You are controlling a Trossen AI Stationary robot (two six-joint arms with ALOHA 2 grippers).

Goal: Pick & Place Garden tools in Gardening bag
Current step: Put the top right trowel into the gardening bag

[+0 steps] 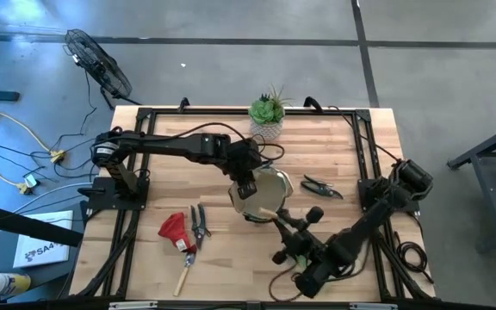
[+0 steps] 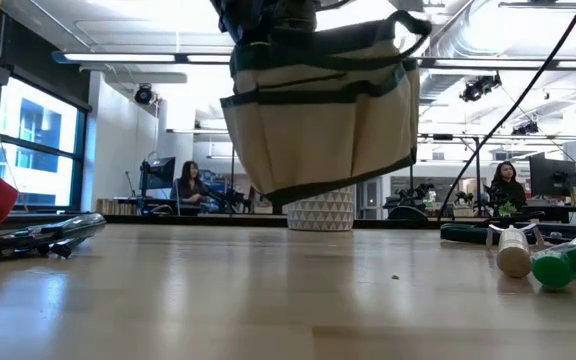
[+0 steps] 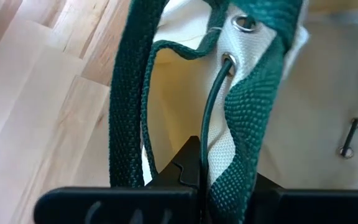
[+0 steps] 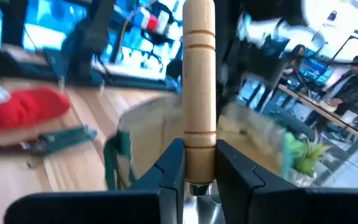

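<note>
The olive-tan gardening bag (image 2: 318, 110) with a dark green rim hangs above the table's middle; it also shows in the high view (image 1: 265, 194). My left gripper (image 1: 246, 188) is shut on its rim. My right gripper (image 1: 277, 217) is just near-right of the bag, shut on a wooden-handled tool (image 4: 199, 87). A red glove (image 1: 173, 227), green-handled shears (image 1: 200, 224) and a wooden-handled trowel (image 1: 184, 275) lie at the near left. Dark pruners (image 1: 321, 187) lie right of the bag. A green spray bottle (image 2: 568, 264) lies on the table in the low view. My left gripper holds the bag at its rim, where the dark green webbing strap (image 3: 244, 130) and a thin green cord (image 3: 207, 137) run between the fingers (image 3: 182, 168). It comes from above. The bag hangs below it, tilted, its bottom (image 2: 328, 185) clear of the table. My right gripper pinches the tool's wooden handle at its end by the metal collar (image 4: 199, 163), between the two fingers (image 4: 171, 171). The handle lies along the fingers and sticks out ahead of them toward the bag. The arm comes from the table's near right.
A green succulent in a white pot (image 1: 267, 116) stands at the far edge, behind the bag. A black frame (image 1: 364, 146) runs around the tabletop. Bare wood shows at the far right. People sit in the room beyond (image 2: 190, 185).
</note>
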